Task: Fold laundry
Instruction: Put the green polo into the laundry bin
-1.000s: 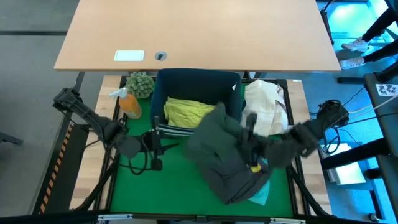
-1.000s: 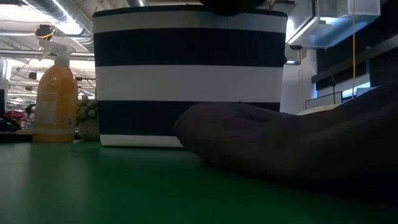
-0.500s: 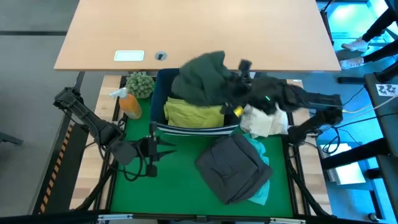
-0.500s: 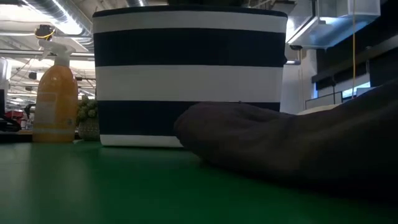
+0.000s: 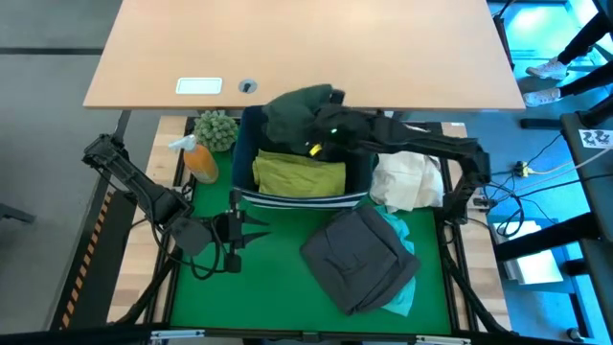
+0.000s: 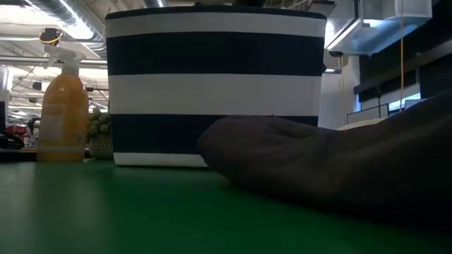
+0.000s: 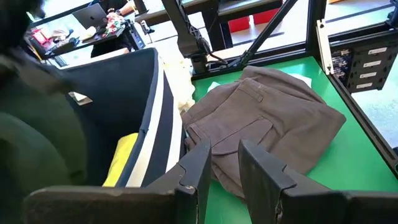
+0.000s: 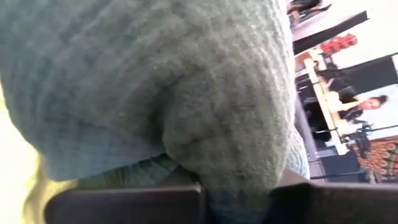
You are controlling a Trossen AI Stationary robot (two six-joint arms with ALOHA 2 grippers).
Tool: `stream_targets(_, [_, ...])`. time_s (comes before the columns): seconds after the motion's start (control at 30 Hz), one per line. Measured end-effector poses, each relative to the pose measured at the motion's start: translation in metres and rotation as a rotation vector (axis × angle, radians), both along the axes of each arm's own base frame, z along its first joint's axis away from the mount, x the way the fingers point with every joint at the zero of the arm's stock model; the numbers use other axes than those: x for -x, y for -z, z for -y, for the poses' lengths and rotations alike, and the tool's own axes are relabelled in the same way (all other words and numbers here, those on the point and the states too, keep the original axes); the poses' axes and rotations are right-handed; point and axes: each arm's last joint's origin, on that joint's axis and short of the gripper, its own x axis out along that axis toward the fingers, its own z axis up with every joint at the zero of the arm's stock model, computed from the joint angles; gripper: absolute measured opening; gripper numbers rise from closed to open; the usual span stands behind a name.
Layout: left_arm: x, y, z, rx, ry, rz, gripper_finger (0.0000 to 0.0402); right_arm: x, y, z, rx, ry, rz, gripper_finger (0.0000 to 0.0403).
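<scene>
Dark olive-black knitted garment (image 5: pixel 299 108) hangs bunched over the navy fabric bin's (image 5: pixel 251 144) far rim, clamped in the right gripper (image 5: pixel 321 137); left gripper (image 5: pixel 251 228) waits narrowly apart above the green mat (image 5: pixel 263 287); advisable to carry it clear of the folded charcoal grey garment (image 5: pixel 359 257) before spreading flat.

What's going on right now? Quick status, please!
Right gripper shut on dark olive garment over navy bin. Left gripper idle, empty, near bin. Grey garment on mat.
</scene>
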Motion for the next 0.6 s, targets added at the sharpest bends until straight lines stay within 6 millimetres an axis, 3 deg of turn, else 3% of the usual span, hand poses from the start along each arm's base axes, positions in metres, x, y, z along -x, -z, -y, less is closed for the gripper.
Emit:
stream_targets(0.2, [0.001,0.003,-0.001,-0.022,-0.001,-0.030,0.0077,-0.023,0.049,0.000,-0.111,-0.061,-0.183,0.0033])
stream_targets(0.37, [0.003,0.005,-0.002,-0.042,0.000,-0.056,0.0077,-0.025,0.076,-0.005,-0.289,-0.170,-0.320,0.0034])
stream_targets(0.43, [0.003,0.006,-0.002,-0.046,-0.001,-0.062,0.0077,-0.024,0.079,-0.007,-0.366,-0.213,-0.334,0.0057])
stream_targets(0.6, [0.002,0.008,-0.007,-0.060,-0.018,-0.083,0.0077,-0.018,0.074,-0.010,-0.459,-0.237,-0.366,0.0168])
